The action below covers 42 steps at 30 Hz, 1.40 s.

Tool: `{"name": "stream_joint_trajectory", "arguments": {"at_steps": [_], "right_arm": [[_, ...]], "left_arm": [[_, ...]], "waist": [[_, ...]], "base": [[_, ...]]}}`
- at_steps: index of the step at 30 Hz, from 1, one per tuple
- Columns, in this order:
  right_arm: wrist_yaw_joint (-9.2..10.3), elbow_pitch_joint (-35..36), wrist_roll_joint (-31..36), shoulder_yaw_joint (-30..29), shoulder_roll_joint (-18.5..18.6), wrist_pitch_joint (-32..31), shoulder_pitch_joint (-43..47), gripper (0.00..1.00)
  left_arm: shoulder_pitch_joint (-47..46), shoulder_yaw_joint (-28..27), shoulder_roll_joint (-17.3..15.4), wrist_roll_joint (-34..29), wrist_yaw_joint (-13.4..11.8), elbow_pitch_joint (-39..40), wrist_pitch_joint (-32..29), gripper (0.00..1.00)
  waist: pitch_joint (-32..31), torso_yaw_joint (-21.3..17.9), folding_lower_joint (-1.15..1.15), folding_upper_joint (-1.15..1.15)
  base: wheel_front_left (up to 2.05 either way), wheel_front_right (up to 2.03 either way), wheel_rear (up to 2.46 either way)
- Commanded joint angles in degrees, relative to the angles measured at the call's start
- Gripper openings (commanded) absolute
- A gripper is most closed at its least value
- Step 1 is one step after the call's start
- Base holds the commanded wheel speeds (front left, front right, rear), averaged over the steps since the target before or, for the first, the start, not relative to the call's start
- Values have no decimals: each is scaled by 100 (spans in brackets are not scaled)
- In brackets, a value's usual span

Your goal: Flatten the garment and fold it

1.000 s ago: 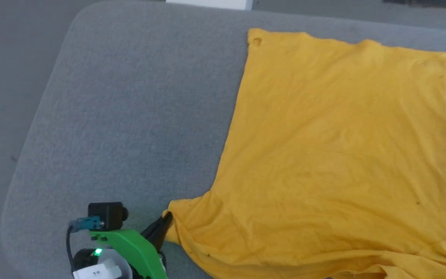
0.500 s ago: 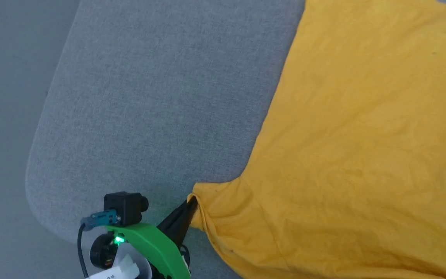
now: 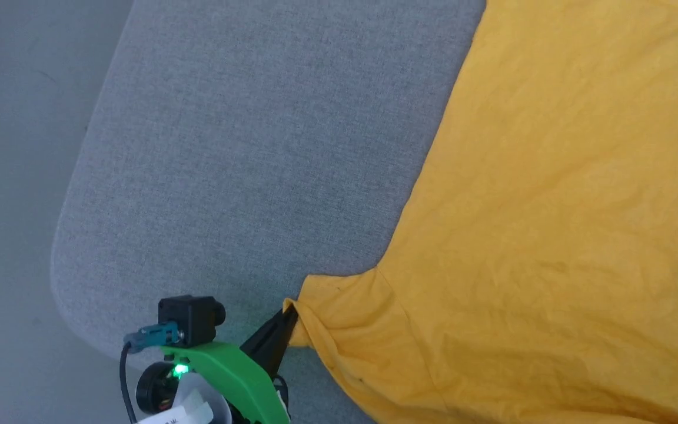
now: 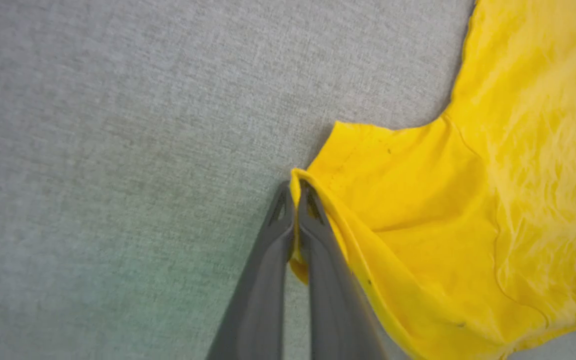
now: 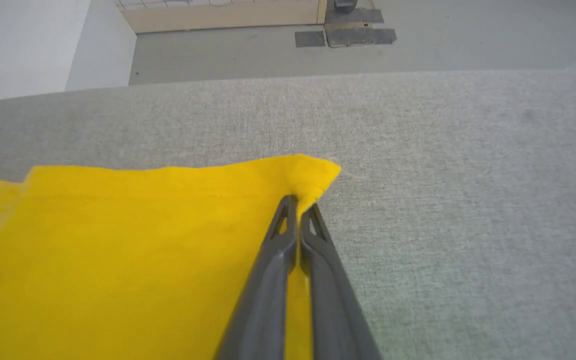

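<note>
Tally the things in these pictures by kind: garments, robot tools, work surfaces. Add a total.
Garments: 1, the yellow T-shirt
Tools: 2, the left tool and the right tool, both shut on it
Work surfaces: 1, the grey padded table
Total: 4

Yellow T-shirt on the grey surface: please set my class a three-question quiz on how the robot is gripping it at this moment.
1. True or false: the left gripper has its fingers shut on a sleeve edge of the yellow T-shirt.
2. Where does the right gripper pinch the T-shirt? A: at a corner of the cloth. B: in the middle of the cloth. C: nowhere, it hangs open above it.
3. In a few words: what does the T-shirt lie on?

Key: 1 true. 2 A. 3 a grey fabric-covered surface.
</note>
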State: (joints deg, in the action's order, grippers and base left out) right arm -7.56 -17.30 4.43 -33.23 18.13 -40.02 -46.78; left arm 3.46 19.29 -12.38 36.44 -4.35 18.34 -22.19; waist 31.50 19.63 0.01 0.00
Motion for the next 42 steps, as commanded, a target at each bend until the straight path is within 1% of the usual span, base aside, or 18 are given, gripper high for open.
{"name": "stream_joint_trajectory", "arguments": {"at_steps": [1,4,6,8,11,14,16,19,23,26,32,34,36,38,39,40,41,42], "right_arm": [[8,85,-148,59,-11,444,311,0],[8,280,-379,149,-55,1665,930,0],[8,355,-478,85,-170,2296,1406,0],[8,449,-580,-35,-376,2770,1864,0],[8,621,-649,-225,-729,3198,2549,0],[8,839,-747,-475,-1129,3346,3250,0],[8,956,-794,-623,-1299,3311,3634,0],[8,1057,-819,-774,-1442,3124,4072,0],[8,1105,-957,-920,-1515,2618,4439,0],[8,901,-1277,-938,-1522,2040,4604,0],[8,493,-1407,-834,-1524,802,4935,0],[8,402,-1450,-826,-1524,489,5010,0],[8,388,-1510,-819,-1524,356,5046,0],[8,402,-1571,-800,-1525,354,5052,0],[8,413,-1601,-777,-1525,373,5052,15],[8,476,-1597,-717,-1525,465,5057,47],[8,539,-1606,-681,-1525,574,5049,100],[8,620,-1612,-663,-1525,743,5023,100]], "left_arm": [[73,-10,-6,-59,-39,-53,-8,0],[147,-78,-43,-14,-67,-151,1,0],[226,-129,-98,-1,-101,-204,-19,0],[324,-191,-156,17,-141,-231,-35,0],[495,-273,-246,43,-205,-254,-73,0],[682,-343,-319,103,-255,-233,-120,0],[795,-388,-360,130,-295,-216,-141,0],[931,-438,-409,160,-345,-215,-172,0],[1045,-486,-472,197,-366,-203,-199,0],[1048,-507,-503,215,-374,-210,-223,0],[997,-474,-511,251,-347,-251,-264,0],[966,-450,-502,268,-330,-288,-280,0],[949,-448,-490,274,-333,-317,-268,0],[944,-444,-494,273,-333,-339,-264,0],[944,-444,-497,273,-334,-344,-262,0],[944,-442,-500,272,-334,-349,-260,0],[944,-440,-503,272,-334,-350,-260,0],[943,-440,-501,274,-336,-349,-254,0]], "waist": [[-326,-177,-1,0],[-702,-349,-1,0],[-976,-487,-1,0],[-1229,-650,-1,0],[-1609,-896,-1,0],[-1931,-1138,-1,0],[-2089,-1287,-1,0],[-2284,-1481,-1,0],[-2439,-1678,-1,0],[-2503,-1756,-1,0],[-2555,-1765,-1,0],[-2580,-1728,-1,0],[-2596,-1698,-1,0],[-2609,-1674,-1,0],[-2611,-1664,-1,0],[-2613,-1650,-1,0],[-2611,-1639,-1,0],[-2603,-1627,-1,0]], "base": [[0,0,0],[0,0,0],[0,0,0],[0,0,0],[0,0,0],[0,0,0],[0,0,0],[0,0,0],[0,0,0],[0,0,0],[0,0,0],[0,0,0],[0,0,0],[0,0,0],[0,0,0],[0,0,0],[0,0,0],[0,0,0]]}}
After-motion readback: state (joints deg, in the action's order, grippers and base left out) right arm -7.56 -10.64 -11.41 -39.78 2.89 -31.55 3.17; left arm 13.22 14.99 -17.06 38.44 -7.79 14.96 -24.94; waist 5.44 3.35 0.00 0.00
